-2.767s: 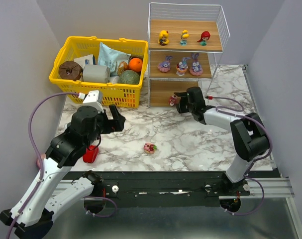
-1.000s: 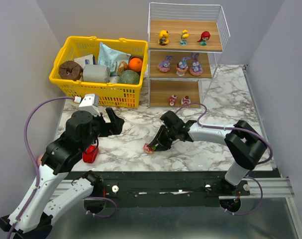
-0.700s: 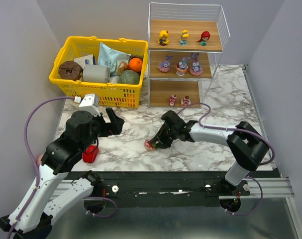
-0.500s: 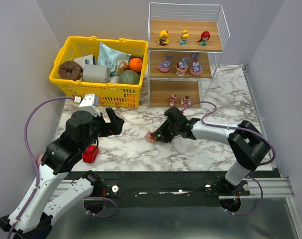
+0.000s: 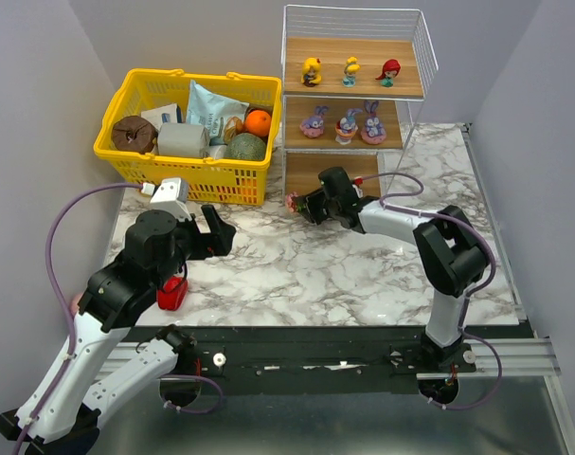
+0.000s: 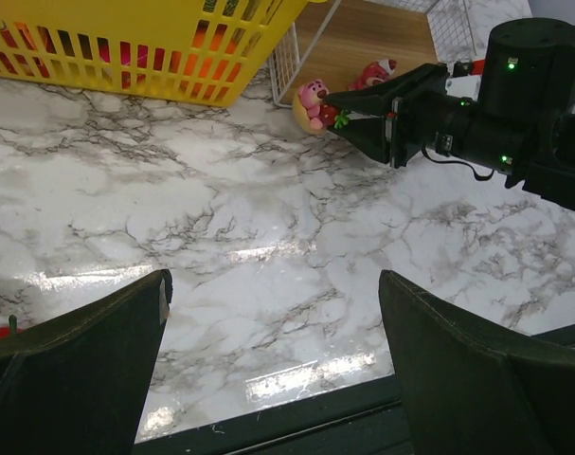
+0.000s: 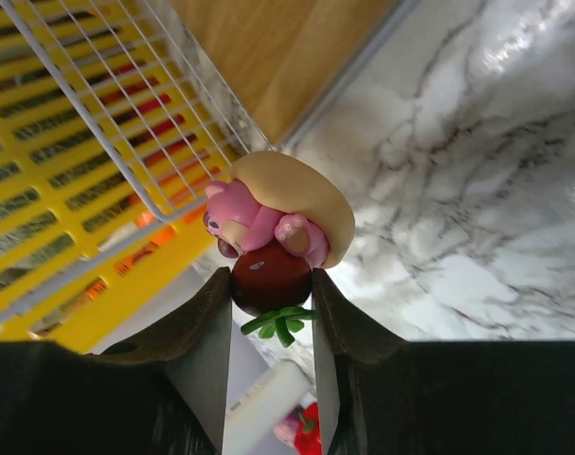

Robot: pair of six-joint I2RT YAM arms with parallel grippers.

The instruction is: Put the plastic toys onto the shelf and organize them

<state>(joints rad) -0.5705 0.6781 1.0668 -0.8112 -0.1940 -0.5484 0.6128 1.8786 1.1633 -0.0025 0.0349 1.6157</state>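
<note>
Overhead and wrist views, two-arm rig on a marble table [image 5: 363, 275]. The right gripper [image 5: 301, 202] pinches a pink round figurine [image 5: 291, 200] between its pressed-in fingertips [image 7: 211, 313], gripping the dark red part above a green sprig. The figurine is held sideways at the front left corner of the shelf [image 5: 363, 45], level with the lowest tier, just beside the white wire side and near the yellow basket [image 5: 188, 78]. Whether it touches the table cannot be told.

Top tier: three dolls, two with yellow [image 5: 312, 70] hair [image 5: 350, 69] and one with red. Middle tier: three purple-pink bunny figures [image 5: 348, 124]. Lowest tier: two pink-red figurines [image 6: 372, 71], only one of them seen by the left wrist.

The left gripper [image 5: 216, 227] hangs over bare marble with its fingers spread wide, holding nothing. A red bell pepper [image 5: 171, 294] lies by the left arm.
</note>
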